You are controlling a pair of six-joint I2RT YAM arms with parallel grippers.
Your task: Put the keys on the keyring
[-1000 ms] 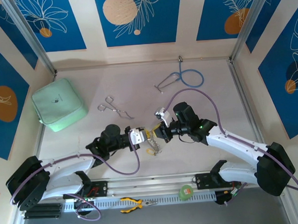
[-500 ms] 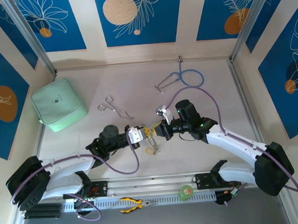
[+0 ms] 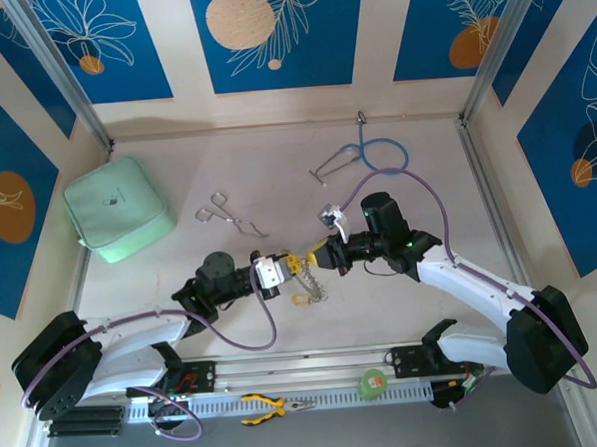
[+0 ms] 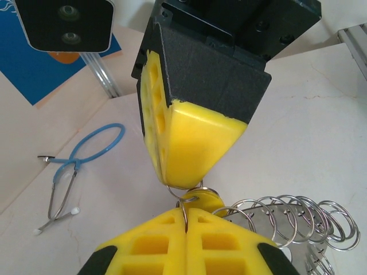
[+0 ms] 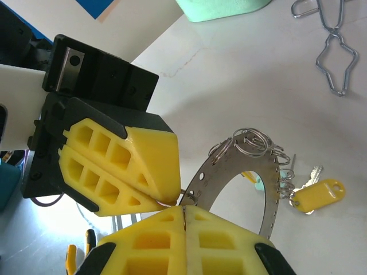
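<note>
Threading step: we judge that we are in the middle of the job, working one loop at the rim of the keyring between the two arms, not fetching a key.
Left gripper: jaws pressed fully together. Its tips pinch the small loop, and the wire runs into the seam between the pads.
Right gripper: jaws also fully together. Its tips meet the left gripper's tips nose to nose and nip the same small loop, right where the keyring's band ends.
Keyring: it hangs from that pinched loop between the two grippers, over the near middle of the table. Its fringe of small silver rings fans away from the grip. We cannot tell whether its lower edge touches the table.
Keys: a yellow-headed one and a small silver blade sit at the fringe, on the side away from the grip. A teal bit shows through the ring's opening. We cannot tell whether they are properly threaded or only lying against the rim.
Next move: in our judgement one gripper must stay clamped as the anchor. The other should ease off and take a fresh hold to pry or turn the loop, slowly, because the wire is thin and could spring out of either pinch.
</note>
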